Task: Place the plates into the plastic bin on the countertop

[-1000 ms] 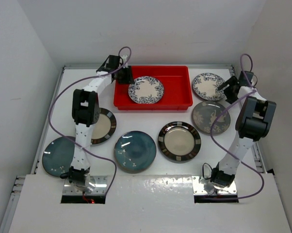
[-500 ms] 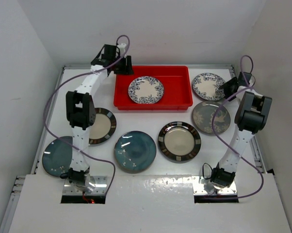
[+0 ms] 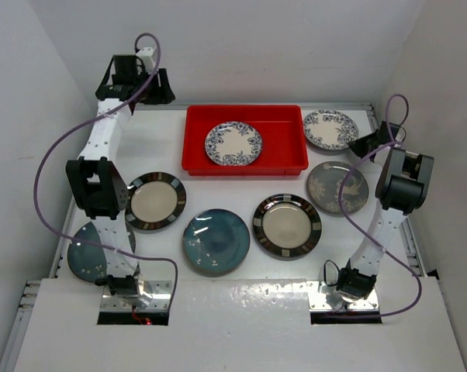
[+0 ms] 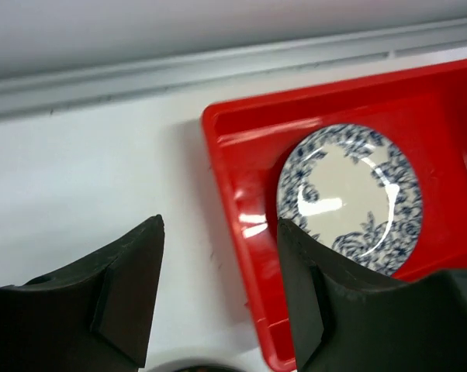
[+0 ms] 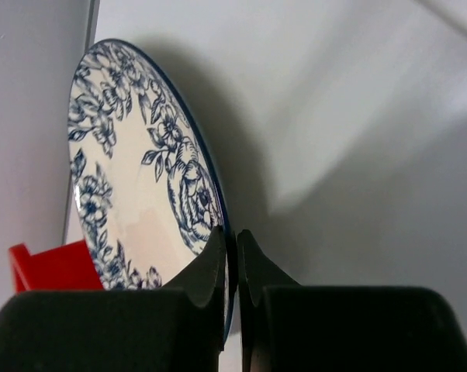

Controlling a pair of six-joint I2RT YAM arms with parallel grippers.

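Observation:
The red plastic bin (image 3: pixel 284 128) stands at the back of the countertop (image 3: pixel 164 143). One white plate with a blue floral rim (image 3: pixel 233 143) lies flat inside it. My left gripper (image 3: pixel 154 85) hangs open and empty above the countertop, left of the bin's left wall (image 4: pixel 232 178). The wrist view looks down on that plate (image 4: pixel 350 194). A second blue floral plate (image 3: pixel 330 129) lies right of the bin. My right gripper (image 3: pixel 364 143) is shut on its right rim. In the right wrist view the fingers (image 5: pixel 232 232) pinch that plate's edge (image 5: pixel 133 170).
Two cream plates with dark bands (image 3: pixel 153 201) (image 3: pixel 287 225), a teal plate (image 3: pixel 216 242), a dark grey sprig plate (image 3: pixel 338 187) and another teal plate (image 3: pixel 86 252), partly behind the left arm, lie in front of the bin. White walls close in the sides and back.
The left arm has drawn up and away from the bin toward the back left corner, its jaws open. The right gripper has shut on the blue floral plate's rim, and the plate has shifted slightly.

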